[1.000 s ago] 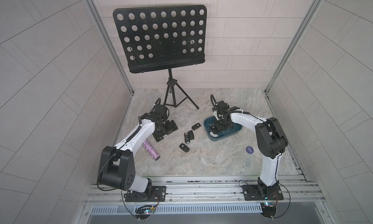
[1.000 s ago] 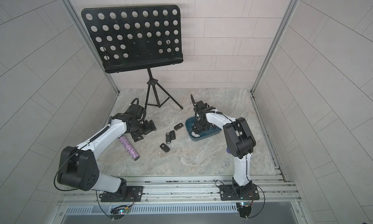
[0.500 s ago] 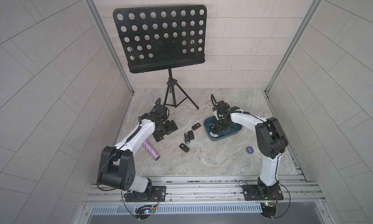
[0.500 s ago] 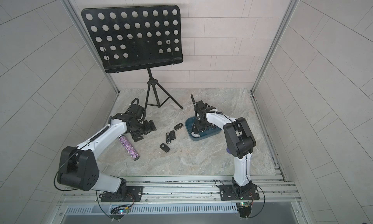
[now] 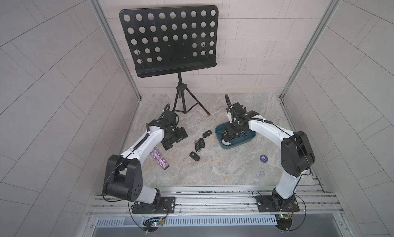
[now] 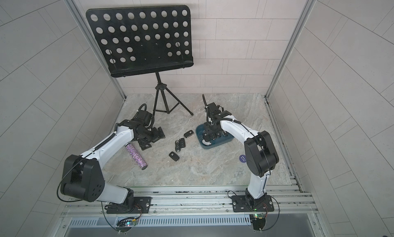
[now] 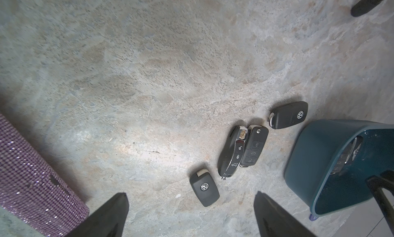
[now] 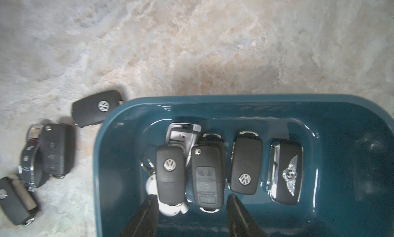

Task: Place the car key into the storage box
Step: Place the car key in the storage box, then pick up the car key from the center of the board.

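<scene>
Car key [image 8: 170, 174], VW badge up, lies flat inside storage box [image 8: 110, 161] among other fobs. Right tool [image 8: 191, 197] hangs low in the box, jaws parted, gripping nothing; the key lies just ahead of its tips. Box sits on counter [image 5: 213, 172]. At its 9 o'clock in both top views: four loose fobs [image 5: 199, 144]. Further toward 9 o'clock: left tool [image 7: 190, 194], jaws wide, empty. Glitter tube [image 5: 160, 159] at its 7 o'clock. Music stand [image 5: 168, 39] at 12 o'clock of the fobs.
</scene>
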{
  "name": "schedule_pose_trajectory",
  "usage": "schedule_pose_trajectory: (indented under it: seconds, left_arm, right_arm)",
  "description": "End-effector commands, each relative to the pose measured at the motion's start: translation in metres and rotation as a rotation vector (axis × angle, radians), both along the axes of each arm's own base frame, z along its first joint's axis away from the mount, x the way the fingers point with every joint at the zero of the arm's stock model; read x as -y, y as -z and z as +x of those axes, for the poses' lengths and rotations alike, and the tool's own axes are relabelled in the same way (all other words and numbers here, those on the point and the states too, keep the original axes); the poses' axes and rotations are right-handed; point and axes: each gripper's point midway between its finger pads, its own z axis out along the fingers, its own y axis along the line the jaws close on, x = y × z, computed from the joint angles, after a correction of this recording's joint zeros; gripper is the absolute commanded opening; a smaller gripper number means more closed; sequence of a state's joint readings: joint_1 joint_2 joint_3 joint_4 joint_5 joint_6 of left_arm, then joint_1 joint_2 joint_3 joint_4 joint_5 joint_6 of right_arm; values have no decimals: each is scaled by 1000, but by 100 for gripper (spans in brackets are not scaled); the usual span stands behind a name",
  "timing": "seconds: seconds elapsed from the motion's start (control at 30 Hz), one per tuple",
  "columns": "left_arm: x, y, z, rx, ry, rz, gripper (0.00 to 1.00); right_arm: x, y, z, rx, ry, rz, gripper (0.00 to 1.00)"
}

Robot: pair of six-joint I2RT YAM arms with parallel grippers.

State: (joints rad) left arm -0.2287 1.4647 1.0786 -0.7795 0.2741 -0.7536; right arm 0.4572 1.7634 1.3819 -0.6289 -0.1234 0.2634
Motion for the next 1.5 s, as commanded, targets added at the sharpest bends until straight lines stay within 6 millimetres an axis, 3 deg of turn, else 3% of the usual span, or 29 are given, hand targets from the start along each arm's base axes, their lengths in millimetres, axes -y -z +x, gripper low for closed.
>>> schedule_pose_trajectory:
  seconds: [0.0, 0.27, 0.6, 1.03, 1.47]
  left_arm:
    - [-2, -3, -1, 4, 7, -4, 100]
    - [-13, 2, -11, 1, -24, -19, 100]
    - [-25, -2, -21, 21, -59, -29, 100]
    - [-28, -2, -26, 49, -82, -100, 100]
    - [-32, -2, -29, 47, -77, -110, 100]
  right_arm:
    - [-19, -22, -13, 24, 34, 91, 55]
    - [-78, -29, -40, 53, 8, 218, 57]
    - [-133, 0, -54, 24, -42, 209, 57]
    - [-155, 46, -37, -33, -59, 86, 55]
    - [-161, 75, -35, -63, -56, -1, 53]
